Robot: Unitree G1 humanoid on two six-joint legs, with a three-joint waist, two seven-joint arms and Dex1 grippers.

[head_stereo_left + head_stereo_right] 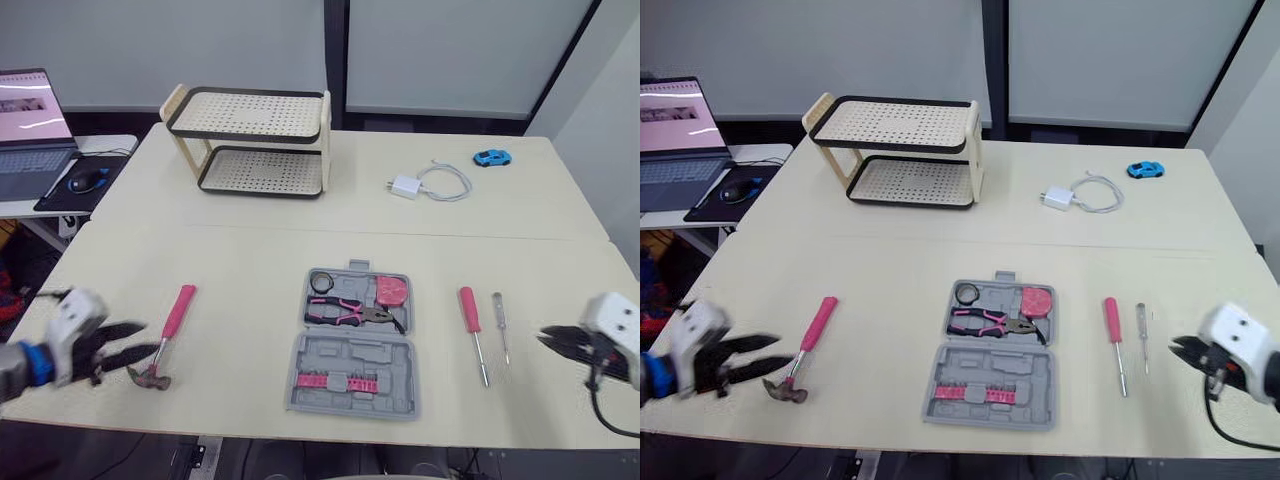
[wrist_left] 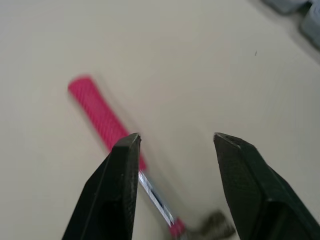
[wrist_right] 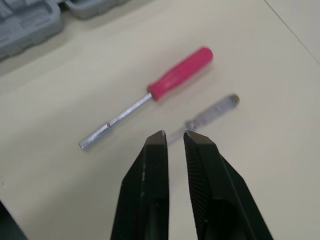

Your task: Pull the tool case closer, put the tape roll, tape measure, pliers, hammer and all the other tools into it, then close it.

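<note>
1. Hovering over the table's [image 1: 250,260] near edge, the left tool [image 1: 150,338] is about half open and holding nothing, its fingertips just beside the hammer's [image 1: 178,315] head.
2. The right tool [image 3: 172,134] is hovering with its fingers nearly together, gripping nothing, at 4 o'clock from the clear screwdriver [image 1: 500,320].
3. The tool case [image 1: 352,365] is lying open mid-table, with the hammer at its 9 o'clock and the red screwdriver [image 1: 468,310] at its 3 o'clock.
4. The pliers [image 1: 350,314], tape measure [image 1: 392,291] and tape roll [image 1: 322,281] are sitting in its far half.

The hammer [image 2: 97,112] and left gripper [image 1: 152,338] appear blurred.
</note>
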